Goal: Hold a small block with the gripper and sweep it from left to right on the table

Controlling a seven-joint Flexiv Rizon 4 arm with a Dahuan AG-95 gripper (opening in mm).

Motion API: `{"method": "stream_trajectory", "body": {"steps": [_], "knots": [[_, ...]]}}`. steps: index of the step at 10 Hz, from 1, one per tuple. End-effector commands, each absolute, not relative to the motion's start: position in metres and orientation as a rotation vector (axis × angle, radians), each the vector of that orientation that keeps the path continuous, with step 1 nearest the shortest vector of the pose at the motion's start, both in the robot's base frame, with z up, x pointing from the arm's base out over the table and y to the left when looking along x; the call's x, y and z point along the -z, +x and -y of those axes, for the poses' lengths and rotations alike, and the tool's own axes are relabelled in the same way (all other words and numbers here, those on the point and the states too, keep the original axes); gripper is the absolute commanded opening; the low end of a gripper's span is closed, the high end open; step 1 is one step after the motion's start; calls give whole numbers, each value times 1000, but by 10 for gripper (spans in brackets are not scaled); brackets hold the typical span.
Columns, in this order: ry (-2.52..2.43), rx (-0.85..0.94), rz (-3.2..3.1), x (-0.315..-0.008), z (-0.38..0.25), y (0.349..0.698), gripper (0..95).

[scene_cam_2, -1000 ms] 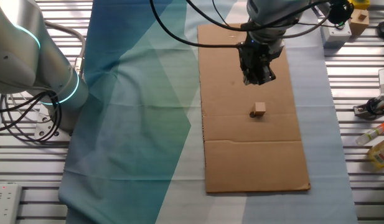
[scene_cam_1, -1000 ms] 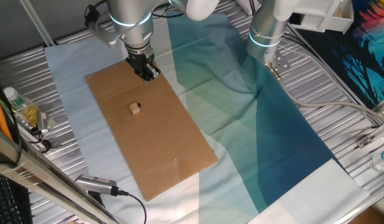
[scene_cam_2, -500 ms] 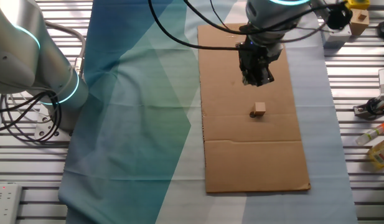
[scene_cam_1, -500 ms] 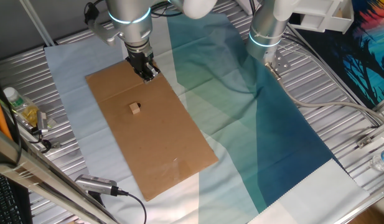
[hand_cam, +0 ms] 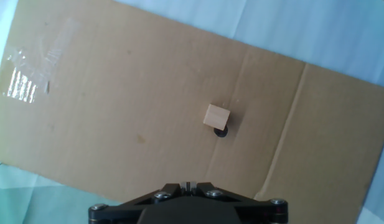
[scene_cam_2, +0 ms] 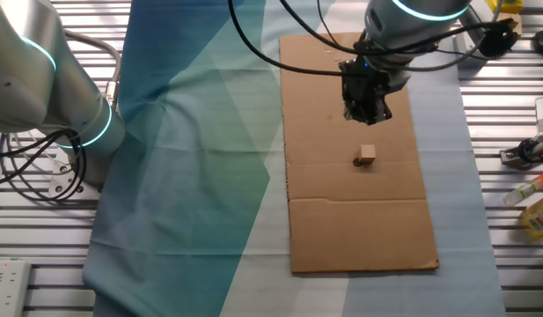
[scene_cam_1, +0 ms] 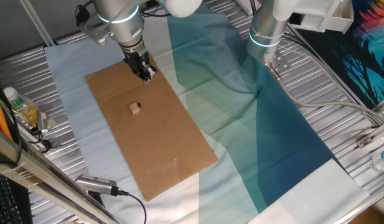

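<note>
A plastic bottle lies at the ribbed metal's edge, a silver cylindrical device with black cable well apart from it; power strip in the corner.

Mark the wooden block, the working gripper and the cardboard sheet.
small block (hand_cam: 216, 117), hand view, top face.
gripper (scene_cam_2: 366, 113), the other fixed view, between the black fingertips, hanging above the cardboard.
cardboard sheet (scene_cam_1: 155, 152), one fixed view, bare middle below the block.

A robotics lab — two silver-grey robot arms with glowing cyan rings stand at a ribbed silver metal table, with loose black cables and a white power strip nearby.
</note>
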State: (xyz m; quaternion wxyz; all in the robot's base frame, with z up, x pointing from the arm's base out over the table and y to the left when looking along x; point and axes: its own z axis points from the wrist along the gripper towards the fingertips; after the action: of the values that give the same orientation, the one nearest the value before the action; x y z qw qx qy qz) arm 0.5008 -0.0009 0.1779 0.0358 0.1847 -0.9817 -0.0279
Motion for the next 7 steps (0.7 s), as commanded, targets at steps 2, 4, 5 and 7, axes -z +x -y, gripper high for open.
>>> {"method": "stream_trajectory", "body": {"steps": [2,4,5,7], "knots": [[575,-19,3035,-178,1,501,0],[600,-9,3022,-178,1,501,0],[610,-9,3015,-178,1,501,0],[606,-9,3017,-178,1,501,0]]}}
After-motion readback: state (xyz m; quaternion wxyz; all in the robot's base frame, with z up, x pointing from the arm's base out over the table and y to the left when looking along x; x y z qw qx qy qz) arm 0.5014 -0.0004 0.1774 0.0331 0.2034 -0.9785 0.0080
